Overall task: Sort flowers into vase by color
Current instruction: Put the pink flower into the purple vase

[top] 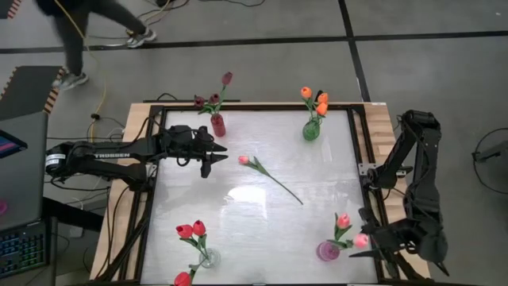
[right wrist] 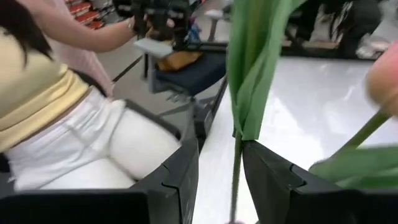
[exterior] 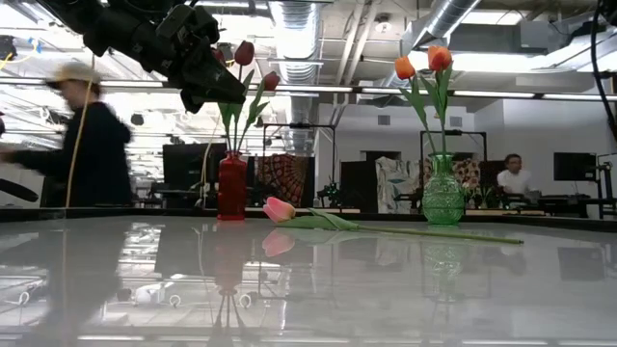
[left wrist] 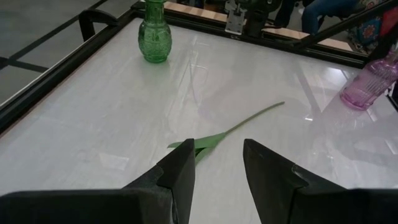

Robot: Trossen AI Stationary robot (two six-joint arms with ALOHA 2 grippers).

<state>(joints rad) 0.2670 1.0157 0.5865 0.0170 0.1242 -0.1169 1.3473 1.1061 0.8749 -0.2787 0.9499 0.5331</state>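
At the near edge of the table (top: 238, 238), toward the left corner, a clear vase (top: 208, 258) holds red tulips (top: 191, 230), and one red head (top: 182, 279) is partly cut off by the picture's edge. Near the near right corner stands a purple vase (top: 327, 251) with a pink tulip (top: 343, 220) in it. The right gripper (top: 367, 242) hangs just beside it, holding a second pink tulip (top: 361, 240); the right wrist view shows its fingers (right wrist: 180, 180) slightly parted with the green stem (right wrist: 236, 174) between them, though whether they actually pinch the stem cannot be told. A single pink flower (top: 245, 160) lies flat near the table's middle, stem pointing toward the near right corner; in the left wrist view its head is hidden behind the fingers (left wrist: 180, 177). The left gripper (top: 213, 157) hovers just beside that head, fingers apart and holding nothing. At the far edge, a red vase (top: 217, 125) holds dark maroon tulips (top: 213, 98) and a green vase (top: 311, 129) holds orange tulips (top: 316, 98). A blurred person (exterior: 82, 135) stands beyond the table.
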